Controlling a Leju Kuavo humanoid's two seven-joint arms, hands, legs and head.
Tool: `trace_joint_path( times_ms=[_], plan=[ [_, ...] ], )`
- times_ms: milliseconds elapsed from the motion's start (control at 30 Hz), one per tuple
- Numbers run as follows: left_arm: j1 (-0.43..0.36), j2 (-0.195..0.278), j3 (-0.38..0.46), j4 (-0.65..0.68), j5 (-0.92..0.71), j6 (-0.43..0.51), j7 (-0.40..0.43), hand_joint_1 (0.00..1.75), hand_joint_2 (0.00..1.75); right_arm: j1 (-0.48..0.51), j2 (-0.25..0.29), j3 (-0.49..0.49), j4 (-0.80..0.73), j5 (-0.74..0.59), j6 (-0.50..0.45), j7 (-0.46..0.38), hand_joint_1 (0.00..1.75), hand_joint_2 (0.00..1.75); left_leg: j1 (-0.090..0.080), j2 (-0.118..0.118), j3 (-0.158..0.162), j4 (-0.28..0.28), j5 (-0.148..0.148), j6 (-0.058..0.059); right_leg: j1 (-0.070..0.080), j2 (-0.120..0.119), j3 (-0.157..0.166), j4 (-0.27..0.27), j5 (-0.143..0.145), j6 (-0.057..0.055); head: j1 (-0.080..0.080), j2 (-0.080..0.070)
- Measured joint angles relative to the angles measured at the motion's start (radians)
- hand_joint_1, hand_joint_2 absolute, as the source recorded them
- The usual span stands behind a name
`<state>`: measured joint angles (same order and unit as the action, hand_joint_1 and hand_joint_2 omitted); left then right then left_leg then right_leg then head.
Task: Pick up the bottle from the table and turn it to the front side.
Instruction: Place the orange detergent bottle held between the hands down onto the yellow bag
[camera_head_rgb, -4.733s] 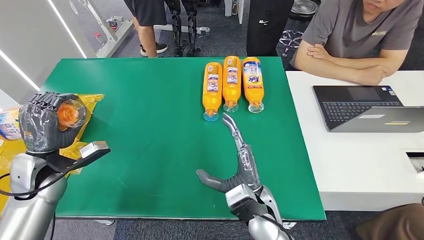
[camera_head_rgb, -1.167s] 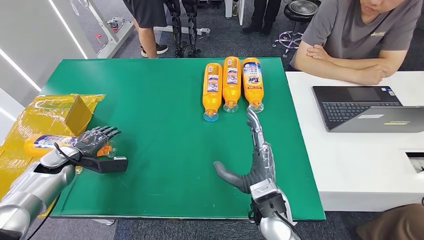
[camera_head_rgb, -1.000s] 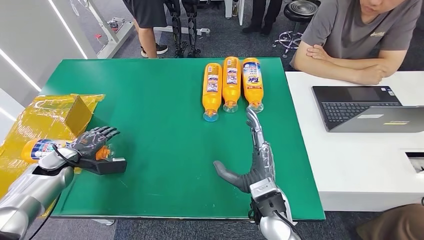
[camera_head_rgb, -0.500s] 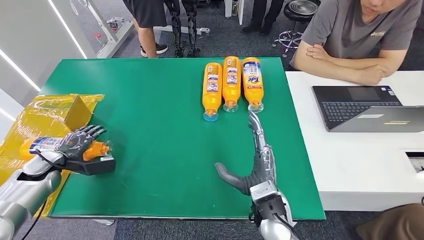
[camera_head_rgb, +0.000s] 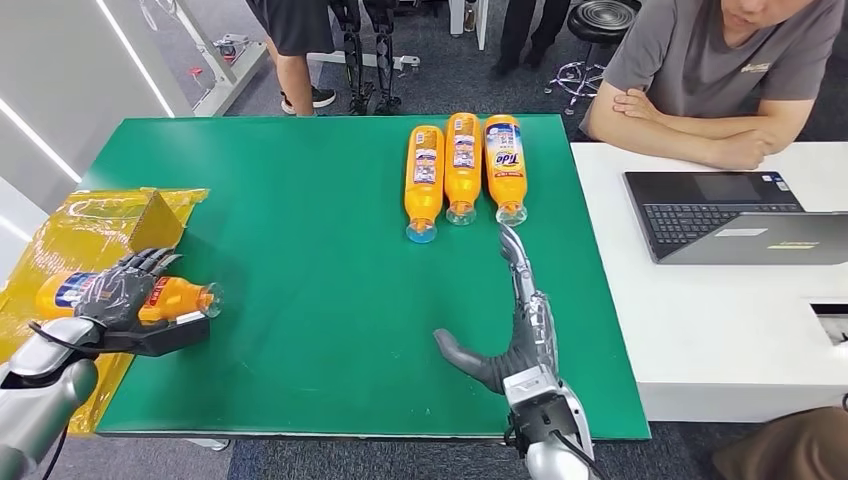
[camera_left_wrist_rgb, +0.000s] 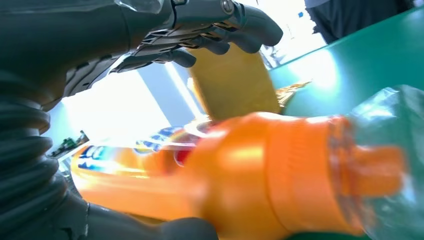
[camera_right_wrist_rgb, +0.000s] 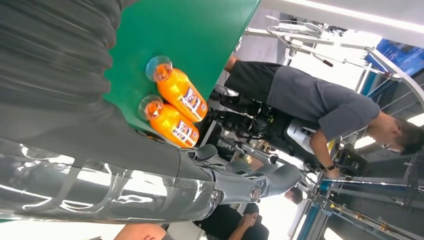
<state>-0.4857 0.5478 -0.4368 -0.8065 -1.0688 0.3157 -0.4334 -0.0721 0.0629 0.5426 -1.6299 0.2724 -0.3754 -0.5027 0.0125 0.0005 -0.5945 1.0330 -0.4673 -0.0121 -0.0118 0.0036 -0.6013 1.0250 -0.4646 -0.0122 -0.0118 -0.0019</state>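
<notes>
the left hand (camera_head_rgb: 118, 291) is open around an orange detergent bottle (camera_head_rgb: 150, 298) at the left edge of the green table (camera_head_rgb: 300, 250). its dark fingers (camera_head_rgb: 140, 265) are lying over the top of the bottle body, and in the left wrist view the thumb (camera_left_wrist_rgb: 150, 227) is sitting under the body while the fingers (camera_left_wrist_rgb: 210, 30) are curving above it. the bottle is lying on its side, with its clear cap (camera_head_rgb: 208, 299) pointing toward the table centre and its labelled base end reaching over the yellow plastic bag (camera_head_rgb: 60, 240). part of a blue and white label is showing beside the fingers. a yellow box (camera_head_rgb: 150, 222) is standing on the bag just behind the hand.

the right hand (camera_head_rgb: 515, 320) is holding nothing: its fingers are stretched out straight and the thumb (camera_head_rgb: 460, 355) is spread wide to the side. the fingertips (camera_head_rgb: 508, 236) are high above the table, well clear of three more orange bottles (camera_head_rgb: 463, 160). these three bottles are lying side by side at the far edge of the table, caps toward the robot, well apart from the released bottle.

a white table (camera_head_rgb: 700, 300) is adjoining the green one on the right, carrying an open laptop (camera_head_rgb: 735, 215). a person in a grey shirt (camera_head_rgb: 720, 60) is leaning on it with folded arms.
</notes>
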Motion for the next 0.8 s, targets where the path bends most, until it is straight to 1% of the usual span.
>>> trace_joint_path(
  times_ms=[267,400,500,600,700,800],
  plan=[
    [0.086,0.024,0.125,-0.135,-0.005,-0.005,-0.012,0.00,1.75,0.001,0.001,-0.016,-0.010,0.013,0.001,0.007,0.00,1.75,0.000,0.000,0.000,0.000,0.000,0.000,0.000,0.000,0.000,0.000,0.000,0.000,0.000,0.000],
    [0.117,0.029,0.190,-0.202,0.044,0.046,-0.044,0.00,1.75,0.004,0.001,-0.023,-0.019,0.023,0.003,0.012,0.00,1.75,0.000,0.000,0.000,0.000,0.000,0.000,0.000,0.000,0.000,0.000,0.000,0.000,0.000,0.000],
    [0.133,0.027,0.224,-0.246,0.056,0.080,-0.049,0.00,1.75,0.005,0.003,-0.026,-0.024,0.024,0.007,0.015,0.00,1.75,0.000,0.000,0.000,0.000,0.000,0.000,0.000,0.000,0.000,0.000,0.000,0.000,0.000,0.000],
    [0.140,0.017,0.260,-0.280,0.069,0.153,-0.055,0.00,1.75,0.005,0.006,-0.028,-0.024,0.022,0.017,0.018,0.00,1.75,0.000,0.000,0.000,0.000,0.000,0.000,0.000,0.000,0.000,0.000,0.000,0.000,0.000,0.000],
    [0.140,-0.001,0.298,-0.311,0.101,0.197,-0.072,0.00,1.75,0.005,0.008,-0.028,-0.023,0.017,0.018,0.017,0.00,1.75,0.000,0.000,0.000,0.000,0.000,0.000,0.000,0.000,0.000,0.000,0.000,0.000,0.000,0.000],
    [0.136,-0.043,0.343,-0.350,0.234,0.231,-0.133,0.00,1.75,0.004,0.011,-0.028,-0.018,0.007,0.017,0.016,0.00,1.75,0.000,0.000,0.000,0.000,0.000,0.000,0.000,0.000,0.000,0.000,0.000,0.000,0.000,0.000]
  ],
)
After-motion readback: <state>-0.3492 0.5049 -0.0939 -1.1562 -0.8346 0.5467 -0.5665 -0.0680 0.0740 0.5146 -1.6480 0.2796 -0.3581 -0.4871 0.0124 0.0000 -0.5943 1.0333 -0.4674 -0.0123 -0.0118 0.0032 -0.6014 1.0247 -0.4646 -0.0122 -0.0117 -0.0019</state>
